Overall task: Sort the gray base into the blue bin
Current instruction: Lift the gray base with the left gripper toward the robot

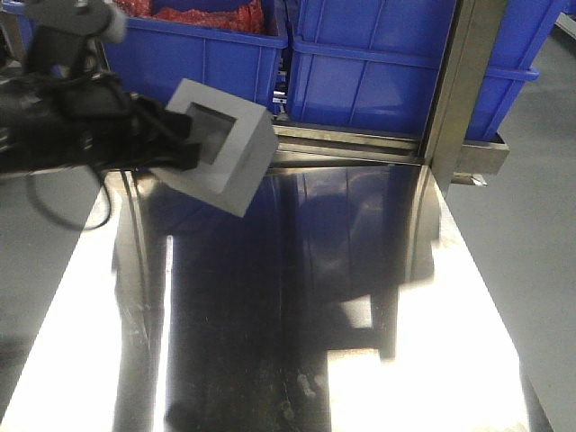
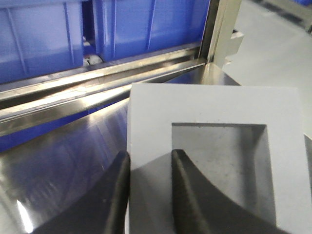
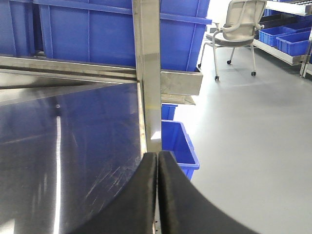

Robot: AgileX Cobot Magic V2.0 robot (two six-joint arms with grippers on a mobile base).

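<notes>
The left gripper point(image 1: 177, 144) pinched the gray base point(image 1: 222, 146) by one wall of its recess. In the left wrist view, one dark finger point(image 2: 117, 195) lay against the block's outer side. The other sat just inside the square hollow, with the wall clamped between them. The base hung clear of the steel table point(image 1: 297, 306), over its far left corner. It was tilted so that its recessed face turned toward the near side.

Just beyond it, along the far edge, stood a blue bin point(image 1: 207, 58) with something red point(image 1: 216, 13) heaped inside. A neighbouring blue bin point(image 1: 378, 63) stood to its right, and the two were nearly touching. The base was in front of the first bin's wall and below its rim, not inside it. A metal upright post point(image 1: 457, 90) rose at the table's far right corner.

The right gripper point(image 3: 157, 157) had its black fingers pressed together with nothing between them. It sat well above table height on the near side, in line with the table's right edge and far from the post. Past that edge a small blue bin point(image 3: 178, 146) sat on the gray floor. Farther off was an office chair point(image 3: 236, 24).
</notes>
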